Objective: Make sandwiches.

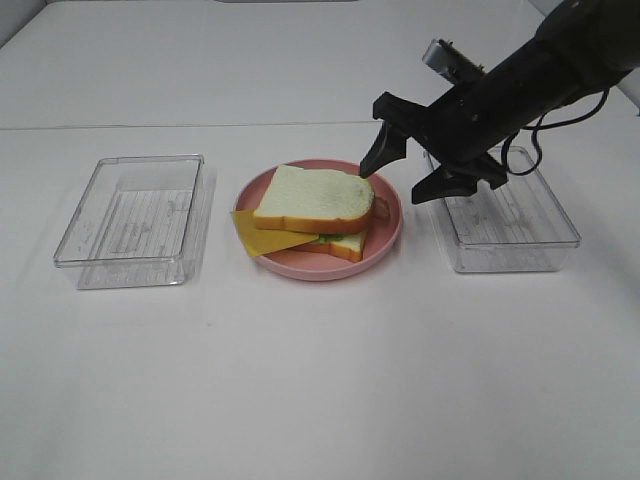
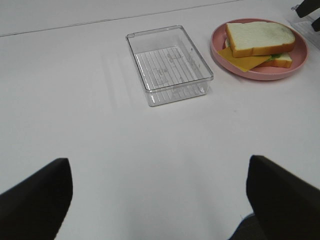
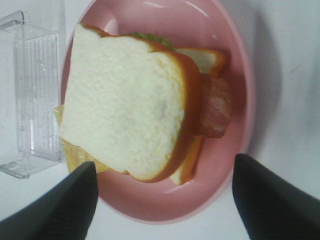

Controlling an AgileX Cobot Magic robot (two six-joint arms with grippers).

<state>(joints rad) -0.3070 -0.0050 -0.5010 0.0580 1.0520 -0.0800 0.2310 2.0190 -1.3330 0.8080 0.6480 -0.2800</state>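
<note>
The sandwich [image 1: 315,198] lies on a round pink plate [image 1: 390,215] at the table's middle. Its top white bread slice [image 3: 120,105] sits slightly askew over the lower slice. A yellow cheese square [image 1: 262,235] sticks out on the left, brown bacon [image 3: 215,107] on the right, and a bit of green lettuce [image 3: 150,37] at the edge. My right gripper [image 1: 410,170] hovers at the plate's back right rim, open and holding nothing, clear of the bread. My left gripper [image 2: 155,200] is open over bare table, far from the sandwich [image 2: 257,37].
A clear plastic tray [image 1: 130,220] stands left of the plate, and another clear tray [image 1: 505,215] stands right of it, partly under my right arm. The left wrist view shows the left tray [image 2: 170,65] next to the plate [image 2: 260,75].
</note>
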